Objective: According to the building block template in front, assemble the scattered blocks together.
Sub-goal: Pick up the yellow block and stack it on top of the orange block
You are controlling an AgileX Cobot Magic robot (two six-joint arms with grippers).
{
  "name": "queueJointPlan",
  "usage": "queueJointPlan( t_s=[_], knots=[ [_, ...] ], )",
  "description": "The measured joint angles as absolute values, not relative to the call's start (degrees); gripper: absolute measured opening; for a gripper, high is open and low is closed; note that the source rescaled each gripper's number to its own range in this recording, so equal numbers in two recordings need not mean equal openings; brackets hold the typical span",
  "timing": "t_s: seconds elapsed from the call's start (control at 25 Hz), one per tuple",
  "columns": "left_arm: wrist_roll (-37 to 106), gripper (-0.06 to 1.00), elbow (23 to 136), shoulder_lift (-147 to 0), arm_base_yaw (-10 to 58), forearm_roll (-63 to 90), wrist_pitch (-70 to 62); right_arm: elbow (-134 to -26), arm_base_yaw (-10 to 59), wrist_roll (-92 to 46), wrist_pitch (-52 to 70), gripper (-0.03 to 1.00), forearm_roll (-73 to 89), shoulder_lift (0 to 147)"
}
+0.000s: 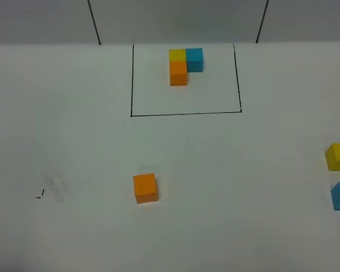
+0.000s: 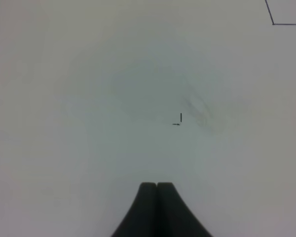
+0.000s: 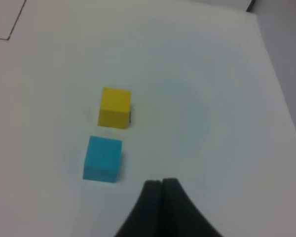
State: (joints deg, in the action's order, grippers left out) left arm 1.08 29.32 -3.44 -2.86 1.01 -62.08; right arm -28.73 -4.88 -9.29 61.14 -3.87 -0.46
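You're working at what looks like a robotics lab bench: a bare white tabletop, a thin black rectangle drawn straight onto it around the building block template, a small inked corner mark off to one side, and plain grey backdrop panels with dark seams standing behind it

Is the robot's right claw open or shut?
Shut. In the right wrist view the right gripper has its two black fingers pressed together with no gap, holding nothing.
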Motion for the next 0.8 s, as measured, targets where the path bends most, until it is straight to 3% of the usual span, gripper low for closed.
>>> queueJointPlan(
  t_s=[0.8],
  knots=[
    [1.08, 0.0, 29.32, -3.44, -2.86, 1.03, -62.08, -28.73, -4.88, -9.29, 61.14, 0.0, -3.87, -0.46]
  ],
)
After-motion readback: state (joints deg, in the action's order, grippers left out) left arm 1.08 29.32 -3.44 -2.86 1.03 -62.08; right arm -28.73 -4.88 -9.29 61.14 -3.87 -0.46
